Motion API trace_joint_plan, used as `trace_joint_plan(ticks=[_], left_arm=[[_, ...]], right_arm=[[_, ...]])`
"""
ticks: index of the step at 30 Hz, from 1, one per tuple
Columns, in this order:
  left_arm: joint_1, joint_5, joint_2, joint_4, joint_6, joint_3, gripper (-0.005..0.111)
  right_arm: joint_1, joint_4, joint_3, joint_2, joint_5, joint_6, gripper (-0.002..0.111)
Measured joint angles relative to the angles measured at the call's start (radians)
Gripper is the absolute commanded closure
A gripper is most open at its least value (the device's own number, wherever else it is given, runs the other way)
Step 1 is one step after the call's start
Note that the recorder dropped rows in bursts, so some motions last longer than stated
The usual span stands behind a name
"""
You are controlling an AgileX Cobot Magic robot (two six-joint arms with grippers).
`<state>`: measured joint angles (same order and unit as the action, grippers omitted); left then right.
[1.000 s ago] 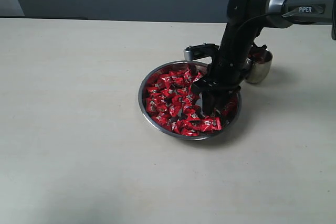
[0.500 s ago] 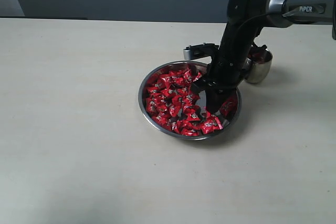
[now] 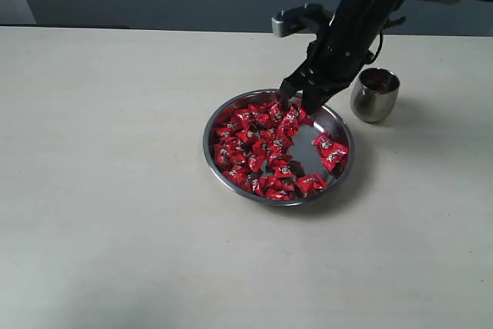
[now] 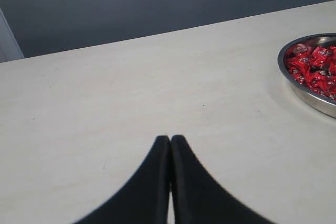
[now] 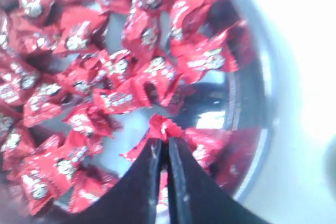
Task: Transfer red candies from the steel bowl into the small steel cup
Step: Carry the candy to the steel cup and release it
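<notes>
The steel bowl [image 3: 208,147] sits mid-table, filled with red candies [image 3: 253,142] mostly on its left side. My right gripper [image 3: 296,102] hangs just above the bowl's far rim, shut on one red candy [image 5: 164,126] whose crinkled wrapper sticks out past the fingertips [image 5: 155,150]. Below it in the right wrist view lie more red candies [image 5: 113,66] and the bowl's rim [image 5: 262,103]. The small steel cup [image 3: 375,98] stands to the right of the bowl, with something red inside. My left gripper [image 4: 170,139] is shut and empty over bare table, the bowl [image 4: 310,98] off to one side.
A dark wall runs behind the table's far edge. The pale tabletop [image 3: 115,190] stretches wide to the left and front of the bowl. The right arm [image 3: 362,13] slants down from the upper right, passing close over the cup.
My right gripper closed on a candy at the bowl's near right side, then rose and moved toward the far rim. A bare patch of bowl floor now shows there.
</notes>
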<state>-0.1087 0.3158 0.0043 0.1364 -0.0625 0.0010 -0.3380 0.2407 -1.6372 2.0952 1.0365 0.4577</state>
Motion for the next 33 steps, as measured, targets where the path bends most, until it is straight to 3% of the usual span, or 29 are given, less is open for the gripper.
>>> trace_joint_plan(ticks=[5, 10, 19, 33], left_arm=[[0.0, 0.0, 0.0, 0.0, 0.0, 0.0, 0.106], [0.0, 0.0, 0.0, 0.0, 0.0, 0.0, 0.106], [0.0, 0.0, 0.0, 0.0, 0.0, 0.0, 0.106], [0.0, 0.0, 0.0, 0.0, 0.0, 0.0, 0.106]], right_arm=[[0.002, -0.259, 0.0, -0.055, -0.117, -0.133, 0.103], [0.06, -0.399, 0.0, -0.064, -0.159, -0.258, 0.103], [0.167, -0.353, 0.0, -0.064, -0.172, -0.294, 0.103], [0.172, -0.315, 0.0, -0.064, -0.175, -0.276, 0.102]])
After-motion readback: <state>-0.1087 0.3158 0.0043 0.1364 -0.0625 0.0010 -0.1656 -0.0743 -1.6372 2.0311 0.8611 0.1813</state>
